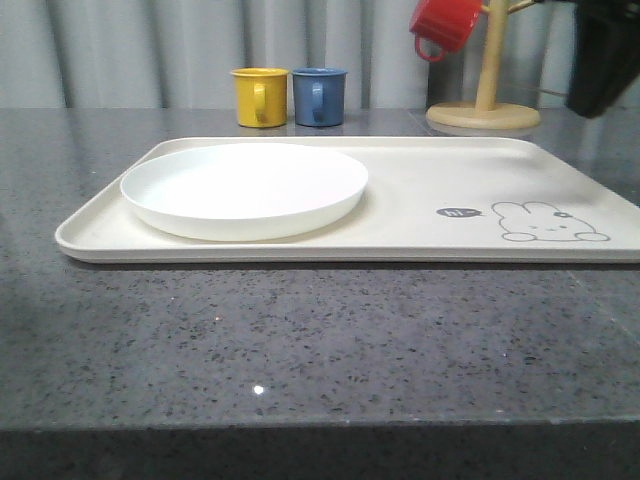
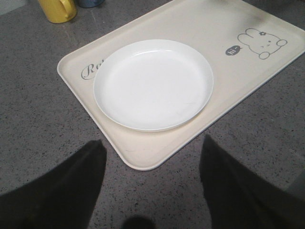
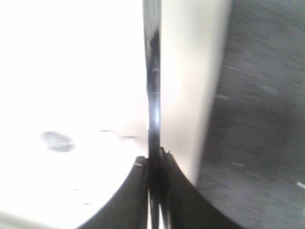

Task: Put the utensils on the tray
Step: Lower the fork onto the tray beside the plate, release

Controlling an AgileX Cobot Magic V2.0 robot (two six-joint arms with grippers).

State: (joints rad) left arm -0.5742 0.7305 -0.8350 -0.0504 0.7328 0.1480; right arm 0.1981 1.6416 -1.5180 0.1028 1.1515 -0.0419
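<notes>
Tray (image 1: 420, 215) lies flat on the speckled grey counter (image 1: 300, 350), cream, low-rimmed, rabbit drawing (image 1: 548, 222) at its right end. White plate (image 1: 245, 188) sits on its left half. Behind stand a yellow mug (image 1: 259, 97) and a blue mug (image 1: 319, 96); a red mug (image 1: 445, 25) hangs on the wooden stand (image 1: 485, 100). Left gripper (image 2: 152, 191) hovers spread wide before the tray's corner. Right gripper (image 3: 155, 191) is pinched on a thin, dark, shiny utensil (image 3: 153, 86), blurred, over the tray.

Low front camera, tray (image 1: 420, 195) shared
</notes>
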